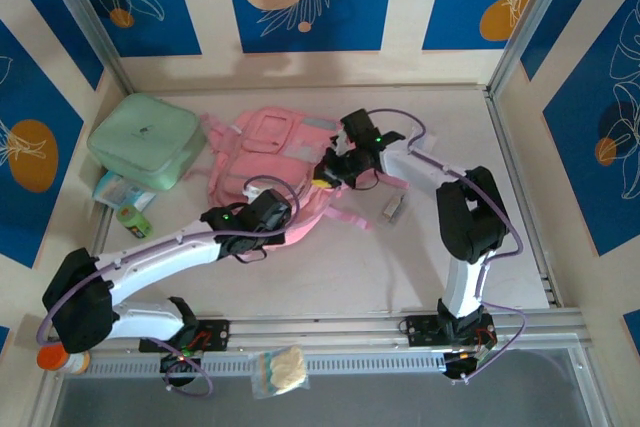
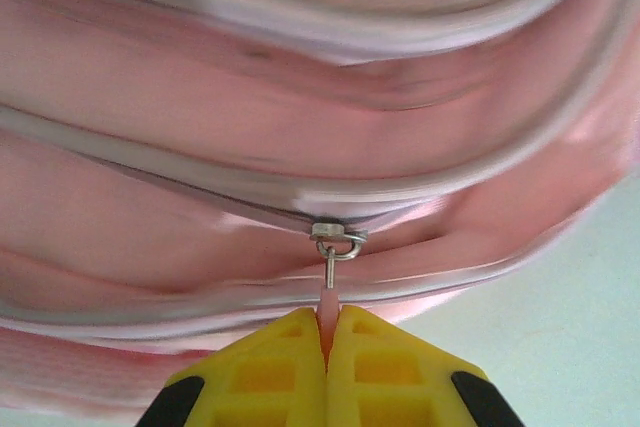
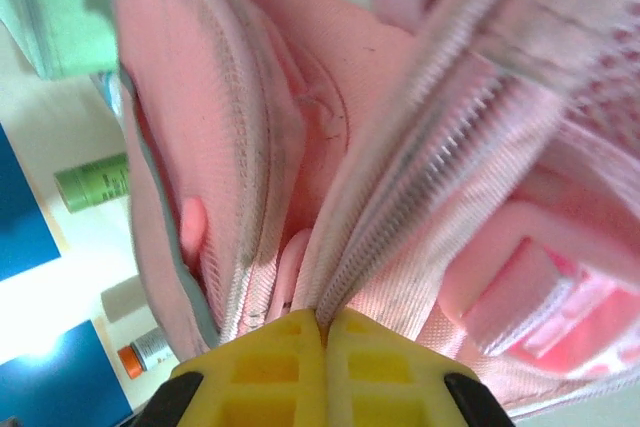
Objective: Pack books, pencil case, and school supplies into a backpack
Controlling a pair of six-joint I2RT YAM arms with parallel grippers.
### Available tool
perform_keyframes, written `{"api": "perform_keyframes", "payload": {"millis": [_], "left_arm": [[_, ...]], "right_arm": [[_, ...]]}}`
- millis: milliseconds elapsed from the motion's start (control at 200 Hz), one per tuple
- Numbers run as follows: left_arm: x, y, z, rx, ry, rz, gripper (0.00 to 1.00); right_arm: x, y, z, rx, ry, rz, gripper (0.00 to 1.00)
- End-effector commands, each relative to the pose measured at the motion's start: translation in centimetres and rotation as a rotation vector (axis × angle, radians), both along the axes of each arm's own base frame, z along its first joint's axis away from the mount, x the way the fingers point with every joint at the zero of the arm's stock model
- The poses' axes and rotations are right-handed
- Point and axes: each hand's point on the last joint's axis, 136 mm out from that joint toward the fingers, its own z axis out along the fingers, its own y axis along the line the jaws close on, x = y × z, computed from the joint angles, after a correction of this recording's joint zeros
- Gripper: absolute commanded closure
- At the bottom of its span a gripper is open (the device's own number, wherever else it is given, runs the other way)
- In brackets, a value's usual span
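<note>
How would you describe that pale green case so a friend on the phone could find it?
Start at the big pink backpack, the largest thing there, then look just left of it, toward the far left corner. The mint-green case lies there, squarish with rounded corners; the green tube nearby is far smaller and darker.

1. Left arm point(image 1: 150, 257): elbow swung out left, forearm reaching right and forward, low over the table.
2. Left gripper point(image 2: 327, 322): yellow fingers point(image 2: 270, 372) pressed together, pinching a pink zipper tab point(image 2: 328, 299) at the tips.
3. Right arm point(image 1: 465, 217): up from base, folded at elbow, forearm running left.
4. Right gripper point(image 3: 322, 325): fingers closed on the backpack point(image 3: 250, 147) at its zipper edge.
</note>
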Motion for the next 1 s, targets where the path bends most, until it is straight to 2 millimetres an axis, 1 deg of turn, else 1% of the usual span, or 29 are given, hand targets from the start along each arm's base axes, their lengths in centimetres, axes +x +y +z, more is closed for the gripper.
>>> {"api": "perform_keyframes", "payload": {"millis": [0,30,70,135,215,265,355,425,495,560,600,715,765,860,990], "left_arm": [[-1.9,4.0,-2.8,0.159,0.114,0.028,1.0],[-1.8,4.5,-3.3,0.162,0.128,0.034,1.0],[-1.7,4.7,-3.7,0.148,0.141,0.031,1.0],[-1.4,4.2,-3.4,0.106,0.121,0.019,1.0],[-1.0,2.9,-2.7,0.028,0.088,-0.005,1.0],[-0.8,2.6,-2.1,0.003,0.068,-0.001,1.0],[-0.5,2.1,-1.3,-0.02,0.047,-0.02,1.0],[-0.3,1.9,-1.1,-0.029,0.039,-0.022,1.0],[-0.2,1.6,-1.0,-0.039,0.034,-0.031,1.0],[-0.1,1.5,-1.0,-0.038,0.031,-0.033,1.0],[0.0,1.5,-1.0,-0.035,0.031,-0.034,1.0],[0.2,1.5,-0.6,-0.03,0.02,-0.029,1.0],[0.3,1.7,-0.5,-0.027,0.013,-0.024,1.0],[0.3,1.3,-0.4,-0.045,0.013,-0.034,1.0],[0.2,1.0,-0.5,-0.057,0.015,-0.042,1.0]], "right_arm": [[3.6,-2.8,2.1,-0.05,-0.136,-0.043,1.0],[3.5,-2.9,2.1,-0.05,-0.129,-0.056,1.0],[3.0,-2.3,2.3,-0.014,-0.125,-0.045,1.0],[1.9,-1.3,2.2,0.021,-0.091,-0.029,1.0],[0.5,-0.8,1.8,0.006,-0.049,-0.042,0.87],[-0.4,-0.5,1.7,0.023,-0.024,-0.057,0.74],[-2.6,-0.2,1.6,0.028,0.007,-0.097,0.58],[-4.4,0.3,1.3,0.012,0.03,-0.131,0.49],[-6.1,1.6,1.1,0.016,0.034,-0.143,0.43],[-7.0,2.9,0.5,0.018,0.073,-0.177,0.4],[-7.1,3.7,0.1,0.03,0.081,-0.186,0.4],[-7.4,5.0,-1.4,-0.007,0.121,-0.236,0.4],[-7.5,5.6,-1.7,-0.006,0.128,-0.253,0.39],[-7.1,6.2,-2.3,-0.032,0.117,-0.292,0.4],[-6.0,6.6,-2.7,-0.047,0.098,-0.323,0.45]]}}
